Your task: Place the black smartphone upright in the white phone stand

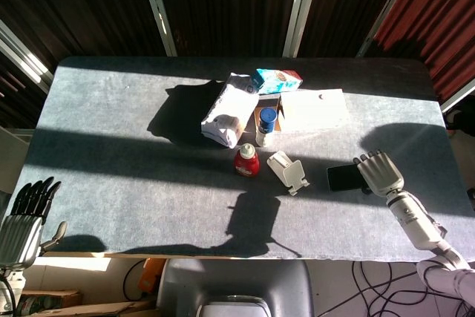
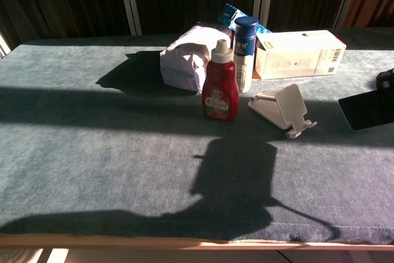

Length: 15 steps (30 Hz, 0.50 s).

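Observation:
The black smartphone (image 1: 342, 177) is lifted off the table at the right, tilted, with my right hand (image 1: 379, 172) gripping its right end. In the chest view the smartphone (image 2: 367, 109) hangs at the right edge of the frame, with only a dark bit of the right hand (image 2: 386, 79) showing. The white phone stand (image 1: 288, 171) sits on the table to the left of the phone, apart from it; in the chest view the phone stand (image 2: 284, 109) is right of centre. My left hand (image 1: 27, 217) hangs off the table's near left corner, fingers spread, holding nothing.
A red bottle (image 1: 246, 159) stands left of the stand, and a blue-capped bottle (image 1: 266, 125), a white bag (image 1: 229, 110), a teal packet (image 1: 277, 79) and a beige box (image 1: 315, 110) stand behind the stand. The grey felt table (image 1: 126, 176) has an arm's shadow near its front middle.

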### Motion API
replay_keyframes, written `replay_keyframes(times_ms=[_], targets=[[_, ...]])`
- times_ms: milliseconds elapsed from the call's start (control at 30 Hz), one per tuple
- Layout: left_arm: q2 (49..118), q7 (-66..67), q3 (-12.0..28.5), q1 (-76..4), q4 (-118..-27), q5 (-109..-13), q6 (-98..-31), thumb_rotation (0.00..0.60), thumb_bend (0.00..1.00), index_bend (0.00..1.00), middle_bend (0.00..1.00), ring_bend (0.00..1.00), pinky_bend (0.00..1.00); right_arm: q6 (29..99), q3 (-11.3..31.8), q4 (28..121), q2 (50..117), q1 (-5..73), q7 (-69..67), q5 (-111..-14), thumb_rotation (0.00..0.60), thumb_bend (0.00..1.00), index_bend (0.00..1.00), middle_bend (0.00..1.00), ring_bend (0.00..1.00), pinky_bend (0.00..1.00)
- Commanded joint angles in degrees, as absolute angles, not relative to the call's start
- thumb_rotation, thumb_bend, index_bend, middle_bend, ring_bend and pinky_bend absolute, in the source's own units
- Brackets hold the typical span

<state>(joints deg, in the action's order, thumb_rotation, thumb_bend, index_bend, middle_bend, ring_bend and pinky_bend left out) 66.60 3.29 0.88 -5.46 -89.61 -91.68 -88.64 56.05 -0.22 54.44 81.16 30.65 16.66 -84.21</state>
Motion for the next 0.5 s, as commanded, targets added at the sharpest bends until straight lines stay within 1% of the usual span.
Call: replay_keyframes(times_ms=[33, 167, 233, 367, 500], targets=[[66.62, 3.33, 0.87, -5.49, -89.63, -91.71, -88.59, 0.6, 0.37, 0.0, 0.03, 0.0, 0.05, 57.77, -0.45, 53.47, 81.07, 30.95, 19.6, -85.93, 0.6, 0.31, 0.98, 0.72, 0.6, 0.6], [66.64, 3.38, 0.86, -5.43, -89.64, -91.76, -88.69, 0.6, 0.37, 0.0, 0.03, 0.0, 0.05, 62.72, -1.46, 51.33, 80.39, 32.03, 27.81, -90.88, 0.6, 0.31, 0.98, 0.72, 0.61, 0.61], [66.66, 3.35, 0.83, -5.48, -89.58, -91.87, -88.65, 0.6, 0.37, 0.0, 0.03, 0.0, 0.05, 66.95, -2.5, 49.49, 79.16, 33.76, 31.65, -96.02, 0.6, 0.3, 0.98, 0.72, 0.61, 0.61], [66.64, 3.34, 0.78, -5.6, -89.58, -91.86, -88.34, 0.6, 0.37, 0.0, 0.03, 0.0, 0.05, 70.98, -3.89, 46.76, 77.79, 36.21, 32.74, -101.82, 0.6, 0.31, 0.98, 0.72, 0.61, 0.61], [66.78, 3.64, 0.79, -5.74, -89.64, -91.77, -88.03, 0.6, 0.37, 0.0, 0.03, 0.0, 0.05, 73.11, -5.17, 44.86, 76.12, 40.04, 33.79, -107.33, 0.6, 0.3, 0.98, 0.72, 0.6, 0.61]])
